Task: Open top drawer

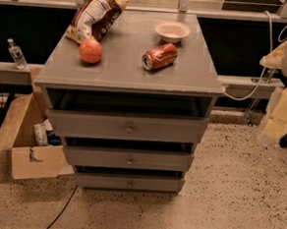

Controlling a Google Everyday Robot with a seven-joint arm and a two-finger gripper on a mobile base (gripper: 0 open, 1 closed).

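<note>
One knob (128, 129) centres the top drawer (83, 123); grasp it squarely and pull straight out. The gripper (280, 113) sits well right of the drawer; I cannot tell its state.

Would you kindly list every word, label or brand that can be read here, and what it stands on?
No text can be read.
Chip bag: print too blurred.
Red can: markings too blurred.
Cardboard box: dark mark, unreadable.
The tool, at the right edge of the view, shows no lettering.

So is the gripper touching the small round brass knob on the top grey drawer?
Apart. Camera view shows the gripper at the right edge, well clear of the top drawer's brass knob.
</note>
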